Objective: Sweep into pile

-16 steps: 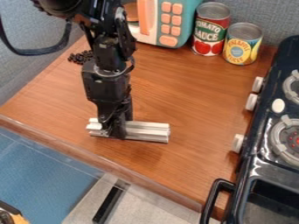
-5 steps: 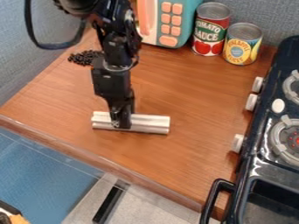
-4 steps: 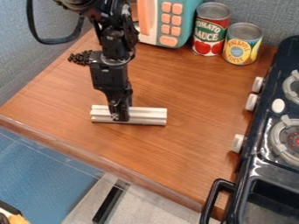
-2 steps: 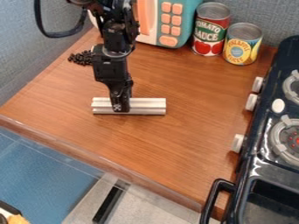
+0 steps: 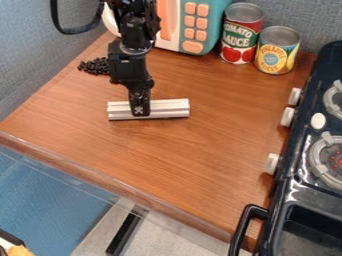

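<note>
Farther back toward the toy microwave slides the metal bar, carried from near the front edge of the wooden surface by the black arm. At left, the small dark bits sit in a loose cluster near the back edge, the likely target of the sweep. Toward the middle, the claw is clamped on the metal bar, nearer its left end than its right. Gripped this way, crosswise with its long side facing the back, the bar can probably serve as a broad pusher; whether its underside touches the wood cannot be told. To the right, the red can and the yellow can stand upright beside the toy microwave, apparently as backdrop, with the toy stove along the far right side. Compared with the earlier views, the bar lies farther back and closer to level across the view, while the cluster keeps its place. Bar and bits remain apart, and the next stroke likely calls for a shift left to gather strays without scattering them.
</note>
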Controlling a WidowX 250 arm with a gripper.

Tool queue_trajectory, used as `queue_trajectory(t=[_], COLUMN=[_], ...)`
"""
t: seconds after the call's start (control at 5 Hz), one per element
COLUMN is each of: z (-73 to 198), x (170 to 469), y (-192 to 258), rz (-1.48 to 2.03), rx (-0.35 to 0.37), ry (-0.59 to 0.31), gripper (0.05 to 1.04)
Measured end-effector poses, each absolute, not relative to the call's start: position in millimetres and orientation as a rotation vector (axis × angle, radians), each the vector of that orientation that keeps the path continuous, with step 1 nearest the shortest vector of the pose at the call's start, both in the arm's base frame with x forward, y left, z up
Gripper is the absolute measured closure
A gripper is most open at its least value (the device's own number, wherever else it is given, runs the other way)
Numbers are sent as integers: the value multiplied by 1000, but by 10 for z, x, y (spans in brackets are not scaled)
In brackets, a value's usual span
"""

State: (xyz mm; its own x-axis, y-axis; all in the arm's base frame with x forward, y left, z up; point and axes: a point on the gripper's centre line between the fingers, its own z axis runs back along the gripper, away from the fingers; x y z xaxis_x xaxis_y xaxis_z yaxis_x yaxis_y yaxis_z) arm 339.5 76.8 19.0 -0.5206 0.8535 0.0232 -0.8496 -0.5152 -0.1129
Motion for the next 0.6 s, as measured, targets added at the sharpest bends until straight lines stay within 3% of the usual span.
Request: queue_trajectory(t=[0.6], z=[193], x=[3689], y=[1084], rz=[2244], rx=[-41], ry=[-153], gripper=[719])
